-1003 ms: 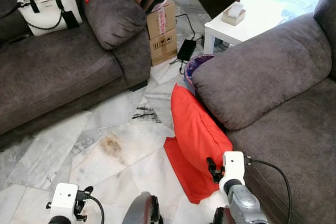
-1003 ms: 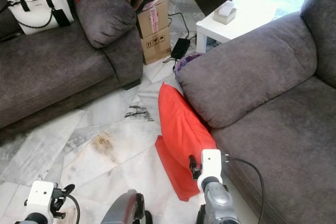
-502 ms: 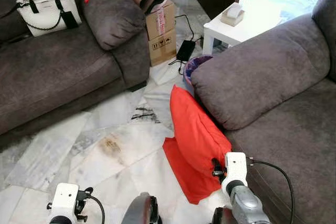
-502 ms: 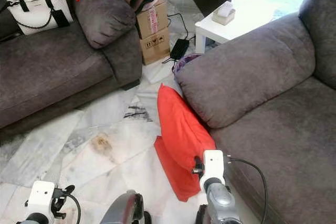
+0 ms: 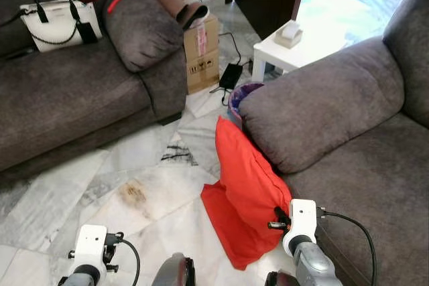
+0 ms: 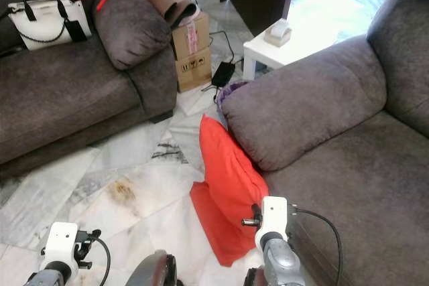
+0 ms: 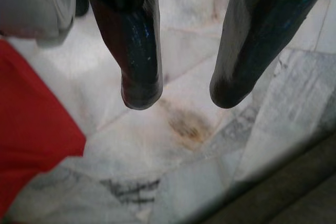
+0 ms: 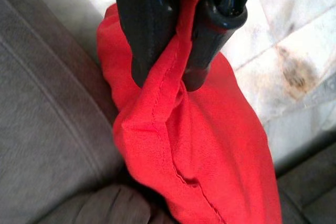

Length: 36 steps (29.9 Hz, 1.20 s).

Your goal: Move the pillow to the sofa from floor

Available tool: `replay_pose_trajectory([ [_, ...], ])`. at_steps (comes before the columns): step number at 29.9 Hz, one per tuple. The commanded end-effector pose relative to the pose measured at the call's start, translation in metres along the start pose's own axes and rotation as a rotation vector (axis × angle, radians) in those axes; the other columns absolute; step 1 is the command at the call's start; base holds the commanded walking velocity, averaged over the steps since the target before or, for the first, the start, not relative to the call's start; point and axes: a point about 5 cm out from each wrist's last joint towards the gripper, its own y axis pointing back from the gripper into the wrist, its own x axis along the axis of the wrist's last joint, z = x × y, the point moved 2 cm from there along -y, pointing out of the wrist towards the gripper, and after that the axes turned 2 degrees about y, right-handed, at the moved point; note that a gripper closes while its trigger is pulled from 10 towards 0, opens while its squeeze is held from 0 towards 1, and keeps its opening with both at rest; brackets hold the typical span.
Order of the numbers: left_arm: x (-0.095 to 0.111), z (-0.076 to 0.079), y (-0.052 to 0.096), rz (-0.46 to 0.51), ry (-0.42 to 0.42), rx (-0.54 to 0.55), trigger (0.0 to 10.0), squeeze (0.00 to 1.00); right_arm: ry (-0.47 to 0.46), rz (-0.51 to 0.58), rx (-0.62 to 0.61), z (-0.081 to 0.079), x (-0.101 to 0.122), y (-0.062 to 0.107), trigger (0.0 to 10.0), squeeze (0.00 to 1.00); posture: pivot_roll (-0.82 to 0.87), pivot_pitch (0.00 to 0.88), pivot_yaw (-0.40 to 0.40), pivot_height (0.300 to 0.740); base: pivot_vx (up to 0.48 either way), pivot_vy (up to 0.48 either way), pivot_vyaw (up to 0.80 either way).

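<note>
right gripper (image 8: 176, 77): you have its fingers pinched on the seam edge of the red pillow (image 5: 248, 185) for lifting | pillow: leans on the sofa (image 5: 362, 185) front, bottom on the floor (image 5: 100, 185) | left gripper (image 7: 181, 90): fingers apart, empty, over floor away from sofa

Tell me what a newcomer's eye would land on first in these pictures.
First the red pillow, standing on the marble floor against the grey sofa on the robot's right, with the right gripper shut on its seamed edge. Next the white handbag on the other sofa to the left, and the cardboard box beside that sofa's arm. The left gripper hangs open over a brown stain on the floor.
</note>
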Motion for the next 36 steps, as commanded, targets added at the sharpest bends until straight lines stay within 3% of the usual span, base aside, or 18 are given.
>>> replay_pose_trajectory([
  [1,-0.011,-0.008,0.004,-0.040,0.010,0.034,10.0,0.00,-0.015,-0.027,0.003,-0.003,-0.008,0.002,0.0,0.00,0.19,0.083,0.066,0.642,0.000,0.000,0.00],
  [7,-0.007,-0.014,-0.001,-0.031,0.018,0.058,10.0,0.00,-0.086,0.018,-0.003,0.000,0.002,0.000,0.0,0.00,0.16,0.023,0.054,0.642,0.000,0.000,0.00],
  [14,0.006,-0.027,-0.004,0.024,0.088,0.103,10.0,0.00,-0.136,0.065,-0.023,0.007,0.004,0.002,0.0,0.00,0.11,0.000,0.053,0.642,0.000,0.000,0.00],
  [15,0.008,-0.029,-0.005,0.031,0.098,0.109,10.0,0.00,-0.156,0.069,-0.033,0.010,0.004,0.003,9.8,0.00,0.11,0.000,0.053,0.642,0.000,0.000,0.00],
  [20,0.016,-0.031,-0.008,0.063,0.097,0.113,10.0,0.00,-0.193,0.093,-0.028,0.016,0.001,0.007,10.0,0.00,0.10,0.000,0.059,0.642,0.000,0.000,0.00],
  [29,0.021,-0.035,-0.006,0.092,0.071,0.108,10.0,0.00,-0.212,0.169,0.000,0.019,0.012,0.008,10.0,0.00,0.08,0.000,0.070,0.697,0.000,0.000,0.00],
  [33,0.021,-0.038,-0.005,0.101,0.069,0.116,10.0,0.00,-0.256,0.217,0.043,0.015,0.021,0.007,10.0,0.00,0.10,0.000,0.062,0.732,0.000,0.000,0.00],
  [36,0.021,-0.037,-0.004,0.108,0.072,0.119,10.0,0.00,-0.228,0.233,0.085,0.010,0.027,0.006,10.0,0.00,0.09,0.000,0.055,0.740,0.000,0.000,0.00],
])
